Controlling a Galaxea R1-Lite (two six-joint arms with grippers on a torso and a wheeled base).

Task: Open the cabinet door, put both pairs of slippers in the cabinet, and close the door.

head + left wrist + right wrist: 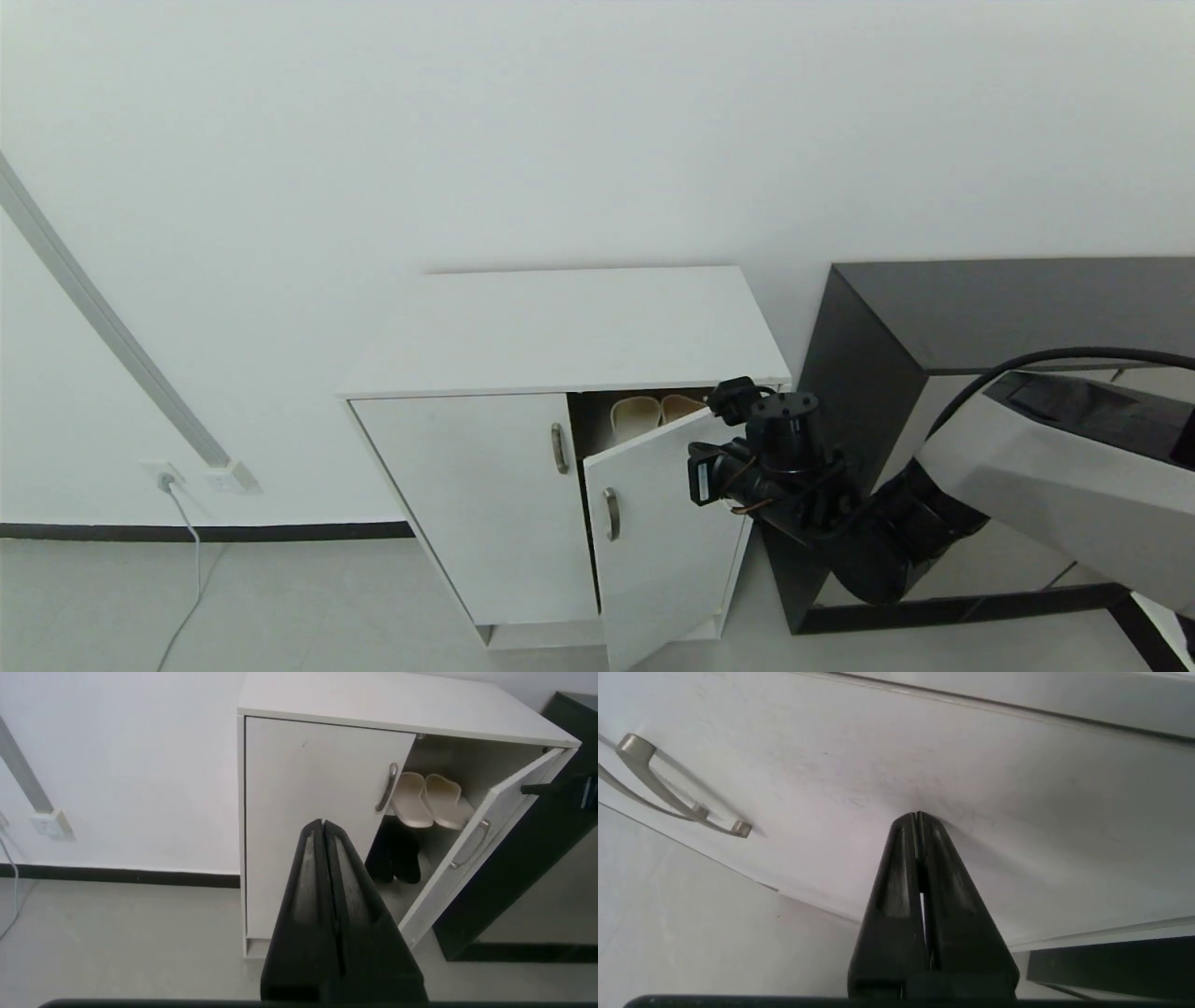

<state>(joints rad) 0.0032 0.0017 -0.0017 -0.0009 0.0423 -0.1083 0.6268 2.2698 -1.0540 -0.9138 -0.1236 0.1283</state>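
Observation:
The white cabinet [560, 336] has its left door [476, 504] closed and its right door [663, 523] standing partly open. A beige pair of slippers [430, 801] lies on the upper shelf, also seen in the head view [653, 411]. A black pair of slippers [397, 854] sits on the shelf below. My right gripper [731, 399] is shut, its tip pressed against the outer face of the right door [990, 775] near the top, to the right of the door handle [677, 784]. My left gripper [322, 829] is shut and empty, held back in front of the cabinet.
A black table [980, 308] stands close against the cabinet's right side. A wall socket with a plugged cable [168, 481] sits low on the wall at left. Open grey floor [233, 607] lies in front of the cabinet.

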